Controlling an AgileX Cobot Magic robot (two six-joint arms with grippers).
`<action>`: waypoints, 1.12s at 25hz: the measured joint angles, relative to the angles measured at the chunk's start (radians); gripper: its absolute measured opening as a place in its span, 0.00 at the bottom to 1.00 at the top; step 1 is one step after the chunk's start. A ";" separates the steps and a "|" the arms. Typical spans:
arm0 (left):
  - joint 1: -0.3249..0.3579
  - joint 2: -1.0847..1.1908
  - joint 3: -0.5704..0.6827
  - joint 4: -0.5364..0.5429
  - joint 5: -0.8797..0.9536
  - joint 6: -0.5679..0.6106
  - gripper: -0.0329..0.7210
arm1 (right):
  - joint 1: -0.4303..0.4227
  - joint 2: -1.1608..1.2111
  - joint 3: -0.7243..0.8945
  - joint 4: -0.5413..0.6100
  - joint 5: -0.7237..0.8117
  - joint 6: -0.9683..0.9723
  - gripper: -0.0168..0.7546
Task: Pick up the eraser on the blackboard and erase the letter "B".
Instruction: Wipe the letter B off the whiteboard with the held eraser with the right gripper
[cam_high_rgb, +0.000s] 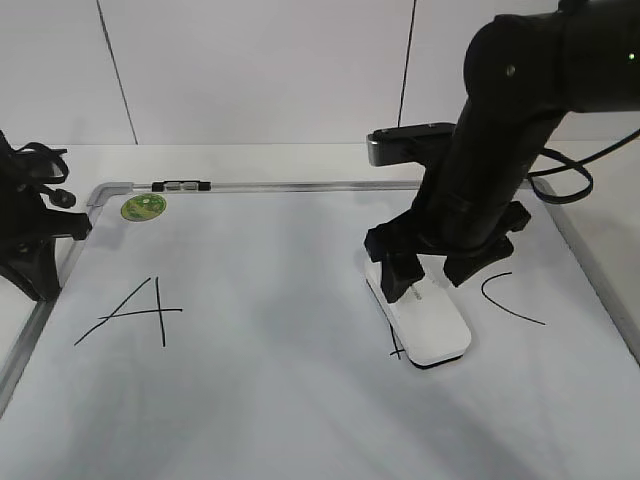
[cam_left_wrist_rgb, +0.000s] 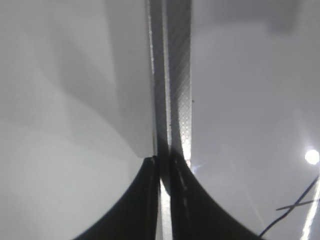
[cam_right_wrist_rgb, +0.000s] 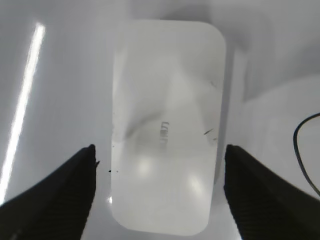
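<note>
eraser (cam_high_rgb: 424, 316) flat on blackboard (cam_high_rgb: 260, 380), long axis near-to-far, slightly diagonal; right end effector (cam_high_rgb: 432, 272) wide open astride, not gripping

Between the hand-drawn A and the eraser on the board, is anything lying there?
No. In the exterior view the blackboard is bare white surface between the A and the eraser. The right pincer sits open over the eraser.

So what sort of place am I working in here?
Probably a lab tabletop test setup: a framed whiteboard lies flat, marked with practice letters, the eraser rests on it, and plain white panels stand behind.
</note>
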 joint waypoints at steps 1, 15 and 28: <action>0.000 0.000 0.000 0.000 0.000 0.000 0.07 | 0.000 0.009 0.000 0.000 -0.002 0.000 0.84; 0.000 0.000 0.000 0.004 0.000 0.000 0.07 | 0.000 0.081 -0.066 0.001 -0.001 0.004 0.84; 0.000 0.000 0.000 0.004 0.000 0.000 0.07 | 0.000 0.130 -0.072 0.004 0.058 0.011 0.84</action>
